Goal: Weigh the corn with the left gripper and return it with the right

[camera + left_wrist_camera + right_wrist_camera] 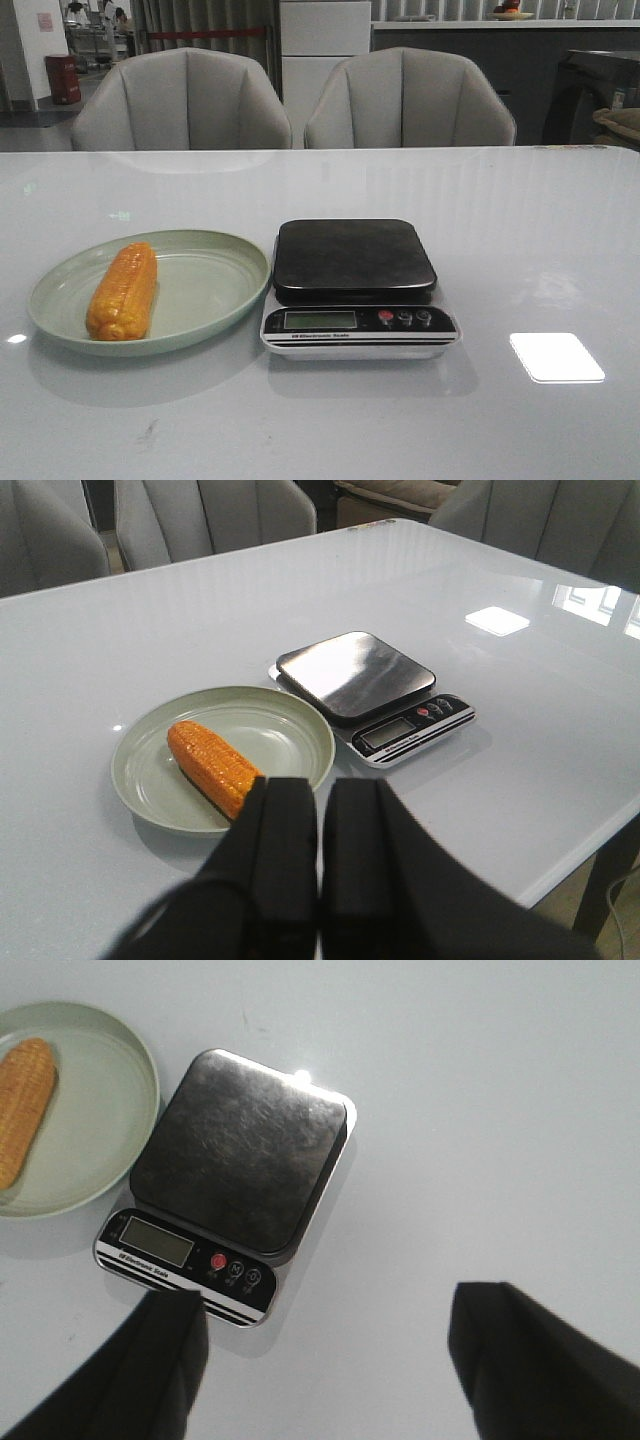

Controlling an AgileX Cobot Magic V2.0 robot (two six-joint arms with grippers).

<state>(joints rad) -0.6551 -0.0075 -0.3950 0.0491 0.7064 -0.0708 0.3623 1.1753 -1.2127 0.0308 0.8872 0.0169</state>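
The orange-yellow corn (123, 291) lies on the left part of a pale green plate (215, 282); it also shows in the left wrist view (212, 765) and the right wrist view (22, 1108). A kitchen scale (355, 262) with a dark steel platform stands right of the plate, nothing on it. My left gripper (320, 790) is shut and empty, held above the table on the near side of the plate. My right gripper (325, 1305) is open and empty, high above the table beside the scale's (238, 1179) button end. Neither gripper shows in the front view.
Two grey chairs (185, 100) stand behind the table's far edge. A bright light patch (556, 356) lies on the table right of the scale. The table's far right corner and part of its near edge (600, 845) show in the left wrist view.
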